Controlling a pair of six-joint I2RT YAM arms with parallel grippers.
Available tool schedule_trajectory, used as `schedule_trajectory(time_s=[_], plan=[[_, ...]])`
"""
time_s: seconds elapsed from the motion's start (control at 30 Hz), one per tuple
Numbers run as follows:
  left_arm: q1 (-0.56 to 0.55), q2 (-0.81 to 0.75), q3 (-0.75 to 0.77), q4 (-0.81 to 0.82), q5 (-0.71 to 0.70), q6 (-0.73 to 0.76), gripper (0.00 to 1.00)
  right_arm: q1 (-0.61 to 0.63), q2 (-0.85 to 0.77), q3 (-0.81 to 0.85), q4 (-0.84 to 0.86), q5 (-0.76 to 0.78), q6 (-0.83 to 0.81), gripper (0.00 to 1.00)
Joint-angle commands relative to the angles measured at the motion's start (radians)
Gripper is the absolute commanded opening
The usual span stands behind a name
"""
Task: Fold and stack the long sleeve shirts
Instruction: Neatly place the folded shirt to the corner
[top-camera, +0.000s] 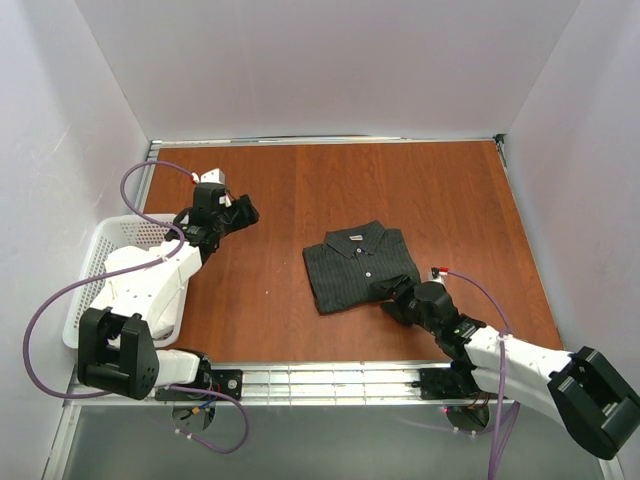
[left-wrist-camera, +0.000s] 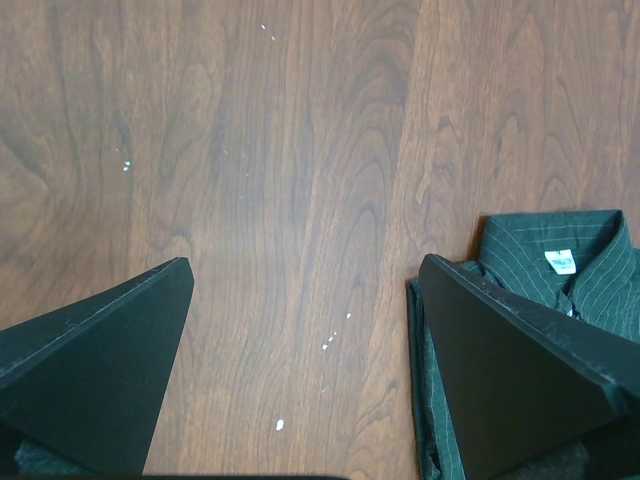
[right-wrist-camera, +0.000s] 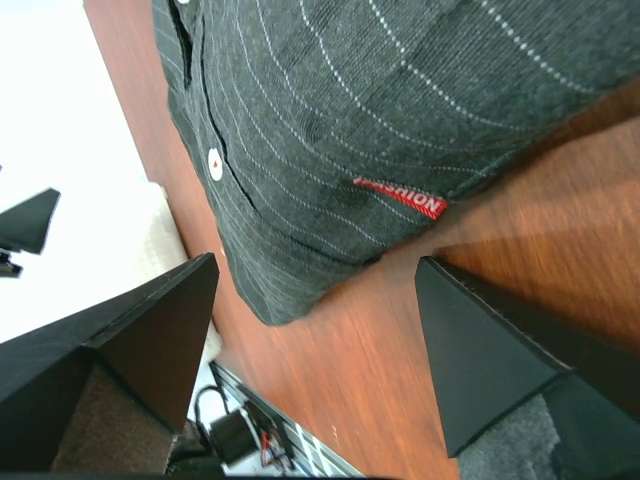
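Observation:
One long sleeve shirt (top-camera: 360, 268), dark charcoal with pale pinstripes, lies folded near the middle of the table, collar toward the back. In the right wrist view the shirt (right-wrist-camera: 400, 100) shows a white button (right-wrist-camera: 215, 162) and a small red tag (right-wrist-camera: 400, 195) near its folded edge. My right gripper (top-camera: 392, 298) hovers at the shirt's near right corner; this gripper (right-wrist-camera: 315, 262) is open, with the shirt's folded edge between its fingers. My left gripper (top-camera: 246, 212) is open over bare wood left of the shirt. Its wrist view shows that gripper (left-wrist-camera: 305, 262) empty, with the shirt's collar (left-wrist-camera: 590, 270) behind the right finger.
A white slatted basket (top-camera: 100, 240) stands at the table's left edge under the left arm. White walls close in the wooden table (top-camera: 450, 190) on three sides. A metal rail (top-camera: 320, 378) runs along the near edge.

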Motion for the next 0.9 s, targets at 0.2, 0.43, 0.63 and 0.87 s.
schedule_trajectory(time_s=[0.2,0.43,0.63,0.87], plan=[[0.017,-0.055,-0.018,0.016,-0.014,0.021,0.87,0.020,0.196,-0.006,0.134,0.106,0.137,0.71],[0.018,-0.073,-0.025,0.016,-0.042,0.027,0.87,0.022,0.336,0.029,0.222,0.103,0.178,0.49],[0.020,-0.078,-0.027,0.014,-0.053,0.028,0.86,-0.004,0.396,0.043,0.254,0.152,0.194,0.08],[0.020,-0.098,-0.030,0.014,-0.068,0.034,0.86,-0.247,0.505,0.135,0.308,0.082,0.064,0.01]])
